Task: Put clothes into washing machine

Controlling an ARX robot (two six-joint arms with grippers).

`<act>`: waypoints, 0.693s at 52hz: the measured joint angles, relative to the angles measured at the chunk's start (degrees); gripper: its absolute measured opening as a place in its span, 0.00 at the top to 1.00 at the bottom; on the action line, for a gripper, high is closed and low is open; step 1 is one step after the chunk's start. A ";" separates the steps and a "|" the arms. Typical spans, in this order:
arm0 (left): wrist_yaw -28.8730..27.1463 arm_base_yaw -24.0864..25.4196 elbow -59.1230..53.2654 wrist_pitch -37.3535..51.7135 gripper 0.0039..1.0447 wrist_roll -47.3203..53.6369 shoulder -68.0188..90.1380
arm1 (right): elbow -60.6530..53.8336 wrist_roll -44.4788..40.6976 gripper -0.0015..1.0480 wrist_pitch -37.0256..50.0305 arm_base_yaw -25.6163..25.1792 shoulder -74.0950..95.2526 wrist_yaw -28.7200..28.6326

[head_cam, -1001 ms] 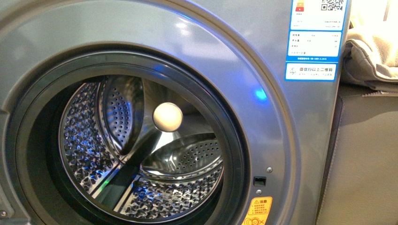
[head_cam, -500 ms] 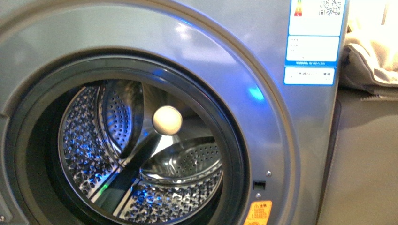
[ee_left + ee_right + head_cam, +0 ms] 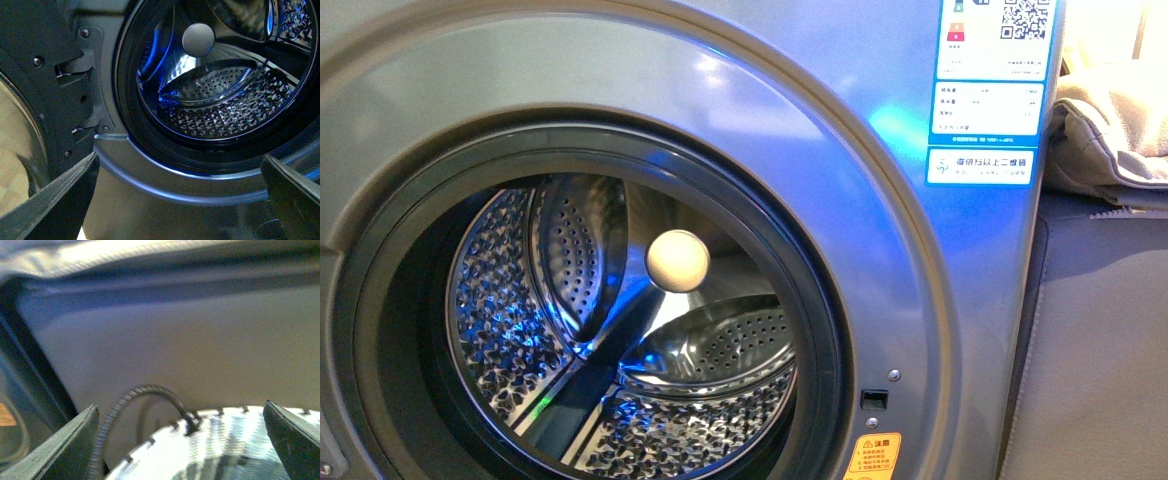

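Blurry shot. The end effector (image 3: 180, 406) has its fingers (image 3: 60, 445) spread wide at the lower frame corners. A braided basket handle arches at lower centre, meeting a bright round rim (image 3: 225, 445). A grey panel (image 3: 175, 340) fills mid-frame.

Beige cloth with stitched edges (image 3: 1110, 125) lying atop a plain grey panel (image 3: 1100, 340) at far right, bright warm light behind it, blurred braided basket handle curving before a grey backdrop
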 joint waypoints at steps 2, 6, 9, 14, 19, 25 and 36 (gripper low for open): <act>-0.02 0.00 0.00 0.00 0.06 0.00 0.00 | 1.64 -2.73 0.07 -3.04 -1.03 3.58 0.90; 0.00 0.00 0.00 0.00 0.06 0.00 0.00 | 4.00 -7.56 0.07 -7.72 -2.45 9.99 2.73; 0.00 0.00 0.00 0.00 0.06 0.00 0.00 | 5.49 -11.41 0.07 -10.27 -3.26 14.91 4.57; 0.00 0.00 0.00 0.00 0.06 0.00 0.00 | 8.55 -16.74 0.07 -11.80 -4.24 24.68 8.26; 0.00 0.00 0.00 0.00 0.06 0.00 0.00 | 13.53 -20.72 0.07 -11.74 -4.66 38.05 14.29; 0.00 0.00 0.00 0.00 0.06 0.00 0.00 | 17.31 -23.89 0.07 -10.71 -4.22 51.28 20.70; -0.02 0.00 0.00 0.00 0.06 0.00 0.00 | 20.46 -25.88 0.07 -7.50 -2.34 67.17 26.53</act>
